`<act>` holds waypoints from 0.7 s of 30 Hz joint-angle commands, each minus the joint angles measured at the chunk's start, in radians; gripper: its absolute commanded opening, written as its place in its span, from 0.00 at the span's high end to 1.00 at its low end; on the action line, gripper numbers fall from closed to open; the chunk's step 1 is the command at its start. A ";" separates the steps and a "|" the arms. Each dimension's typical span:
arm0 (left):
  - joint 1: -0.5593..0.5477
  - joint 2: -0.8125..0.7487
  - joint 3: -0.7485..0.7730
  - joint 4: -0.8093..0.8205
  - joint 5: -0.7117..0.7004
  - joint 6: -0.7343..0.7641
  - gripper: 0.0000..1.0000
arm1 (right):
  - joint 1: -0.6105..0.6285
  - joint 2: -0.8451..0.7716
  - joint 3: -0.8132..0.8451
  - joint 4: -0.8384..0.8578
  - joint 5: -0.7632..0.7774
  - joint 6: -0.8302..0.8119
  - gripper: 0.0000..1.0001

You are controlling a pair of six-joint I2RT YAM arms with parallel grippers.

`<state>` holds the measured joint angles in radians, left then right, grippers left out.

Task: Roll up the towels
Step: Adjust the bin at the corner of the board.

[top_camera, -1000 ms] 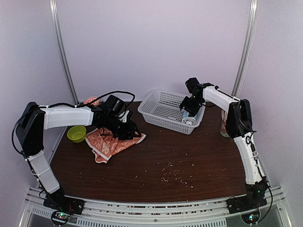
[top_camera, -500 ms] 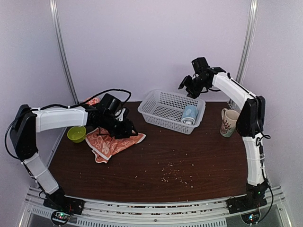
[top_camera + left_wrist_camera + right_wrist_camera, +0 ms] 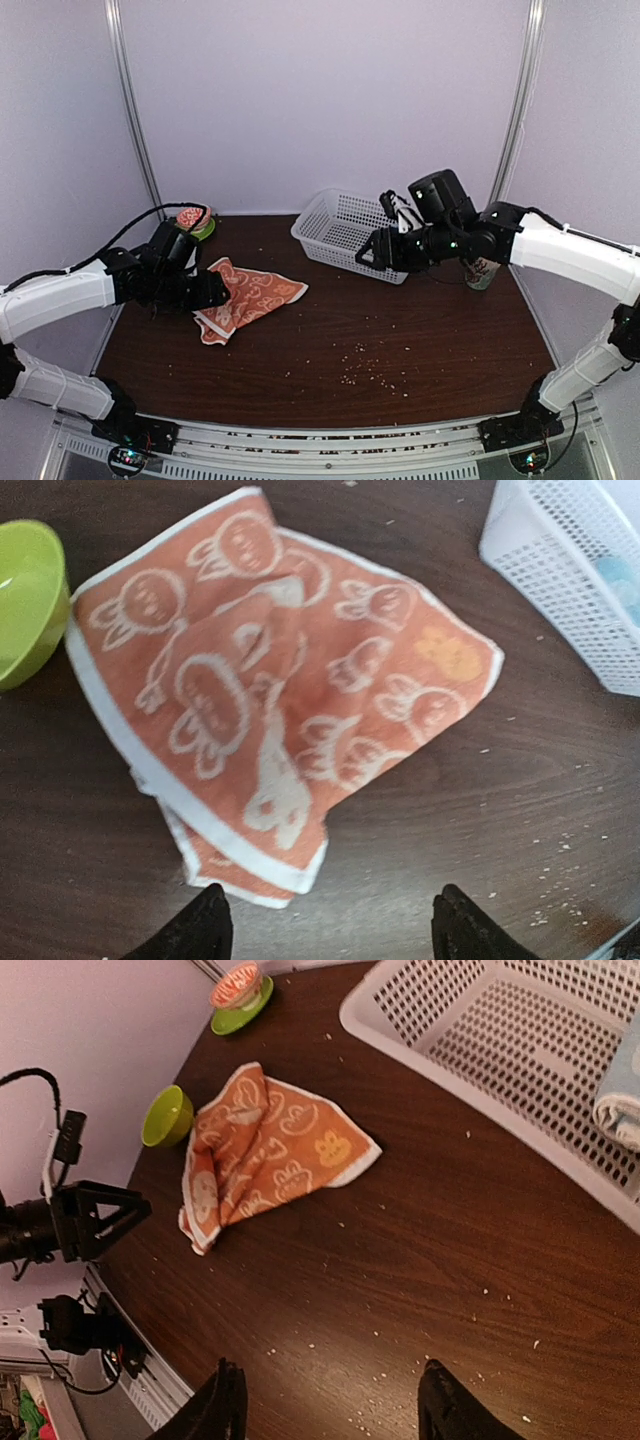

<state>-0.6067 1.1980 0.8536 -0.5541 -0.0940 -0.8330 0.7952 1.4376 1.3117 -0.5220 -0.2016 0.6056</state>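
Note:
The orange-red towel [image 3: 252, 297] with its white pattern lies crumpled and partly folded on the dark table, also seen in the wrist views [image 3: 270, 690] [image 3: 265, 1145]. My left gripper [image 3: 218, 290] hovers just left of the towel's near corner, open and holding nothing [image 3: 330, 932]. The light blue towel [image 3: 620, 1090] lies rolled inside the white basket [image 3: 335, 232]; the top view hides it behind my right arm. My right gripper [image 3: 372, 252] hangs in front of the basket, open and empty [image 3: 330, 1405], over bare table.
A green bowl [image 3: 25, 600] sits just left of the orange towel. A pink cup on a green saucer [image 3: 195, 218] stands at the back left. A patterned mug [image 3: 482, 272] is right of the basket. Pale crumbs [image 3: 368, 372] dot the front of the table.
The left gripper moved away from above the orange towel, opened wider and drew back to the left. The right arm swung from above the basket up and forward to its near side.

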 commanded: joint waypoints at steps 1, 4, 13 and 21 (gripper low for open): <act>0.045 -0.026 -0.100 -0.031 -0.055 -0.071 0.29 | 0.018 0.041 -0.181 0.125 0.024 -0.021 0.43; 0.074 -0.033 -0.158 0.022 0.002 -0.109 0.30 | 0.004 0.116 -0.235 0.180 0.074 0.009 0.47; 0.076 -0.046 -0.192 0.053 0.033 -0.134 0.33 | -0.126 0.380 -0.097 0.174 0.193 0.044 0.52; 0.085 -0.067 -0.233 0.090 0.056 -0.135 0.33 | -0.229 0.488 -0.019 0.191 0.291 0.038 0.53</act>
<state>-0.5350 1.1461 0.6437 -0.5251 -0.0673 -0.9611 0.6090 1.8828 1.2568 -0.3702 0.0036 0.6418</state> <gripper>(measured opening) 0.672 0.472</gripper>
